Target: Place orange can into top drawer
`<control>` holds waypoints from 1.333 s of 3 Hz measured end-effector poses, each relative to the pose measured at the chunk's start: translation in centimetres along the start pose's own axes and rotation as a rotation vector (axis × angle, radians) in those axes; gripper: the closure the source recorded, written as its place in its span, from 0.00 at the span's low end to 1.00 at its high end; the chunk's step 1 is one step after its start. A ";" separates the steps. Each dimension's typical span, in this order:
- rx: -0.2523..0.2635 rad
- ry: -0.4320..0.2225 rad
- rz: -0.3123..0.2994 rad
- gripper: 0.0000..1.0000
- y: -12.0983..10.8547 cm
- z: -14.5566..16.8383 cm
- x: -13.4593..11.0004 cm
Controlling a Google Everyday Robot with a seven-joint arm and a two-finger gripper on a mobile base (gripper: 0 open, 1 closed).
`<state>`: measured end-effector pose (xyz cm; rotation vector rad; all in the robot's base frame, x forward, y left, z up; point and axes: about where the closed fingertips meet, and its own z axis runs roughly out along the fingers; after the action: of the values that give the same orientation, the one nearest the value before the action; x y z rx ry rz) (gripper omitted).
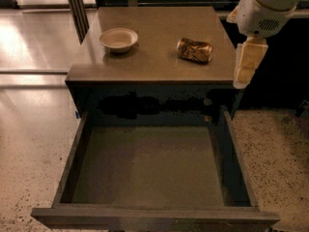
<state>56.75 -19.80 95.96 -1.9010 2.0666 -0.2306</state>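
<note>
The orange can lies on its side, dented, on the right part of the cabinet top. The top drawer is pulled wide open below the cabinet top, and I see nothing on its olive-grey floor. My gripper hangs from the white arm at the upper right. It is just off the cabinet top's right edge, to the right of the can and apart from it, holding nothing that I can see.
A round beige bowl stands on the left part of the cabinet top. Speckled floor lies to the right of the drawer and shiny floor to the left. A dark post stands behind the cabinet's left corner.
</note>
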 end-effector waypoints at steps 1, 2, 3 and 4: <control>-0.016 0.042 -0.030 0.00 -5.1 3.5 -0.6; 0.030 0.017 -0.016 0.00 -7.3 3.0 -1.1; 0.030 0.017 -0.015 0.00 -7.3 3.0 -1.1; 0.046 0.009 -0.003 0.00 -8.1 3.8 -1.0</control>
<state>65.67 -19.28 95.19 -1.8802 2.0466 -0.2855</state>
